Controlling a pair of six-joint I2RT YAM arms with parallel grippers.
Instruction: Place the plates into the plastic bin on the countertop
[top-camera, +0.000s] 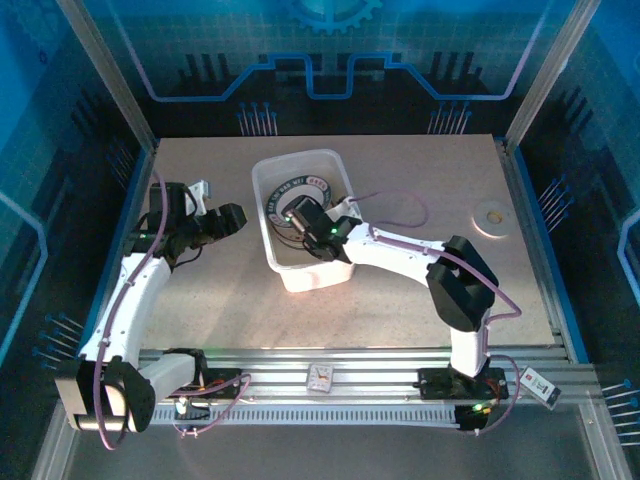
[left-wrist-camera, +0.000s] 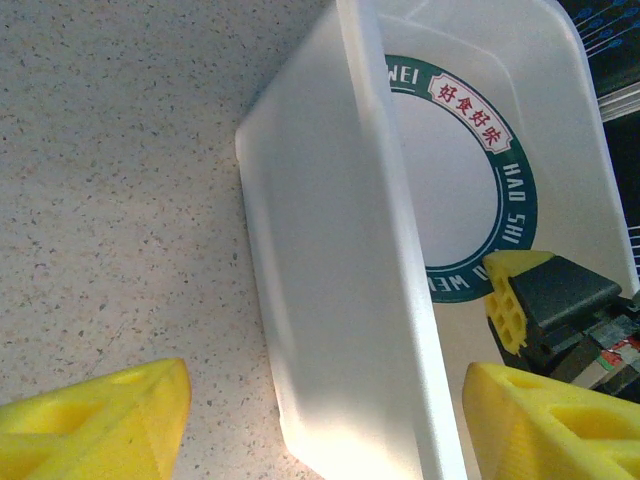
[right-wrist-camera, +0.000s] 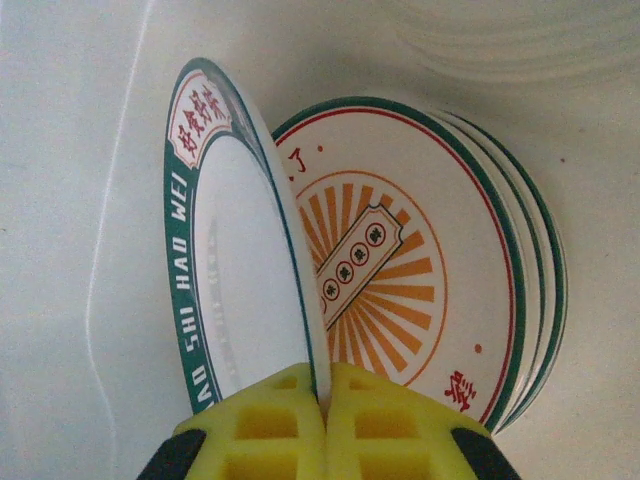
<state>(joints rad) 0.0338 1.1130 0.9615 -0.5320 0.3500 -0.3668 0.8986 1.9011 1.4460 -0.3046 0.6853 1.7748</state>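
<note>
The translucent plastic bin (top-camera: 300, 160) stands mid-countertop (top-camera: 420, 170). My right gripper (right-wrist-camera: 327, 375) reaches into it from the right, shut on the rim of a green-rimmed lettered plate (right-wrist-camera: 240, 280) held tilted on edge. Under it a stack of plates lies flat, the top plate (right-wrist-camera: 420, 260) with an orange sunburst. My left gripper (top-camera: 226, 218) hovers open just left of the bin. Its yellow fingers (left-wrist-camera: 110, 410) frame the bin's near wall (left-wrist-camera: 340, 300) without touching it, and the held plate (left-wrist-camera: 460, 190) shows beyond. A small pale ring, like a roll of tape, lies at the right of the countertop.
The right arm (top-camera: 400, 245) stretches across the counter's right half with a purple cable (top-camera: 410, 200) looping behind it. Aluminium rails (top-camera: 330, 365) run along the near edge. Blue edging and frame posts (top-camera: 520, 100) bound the sides.
</note>
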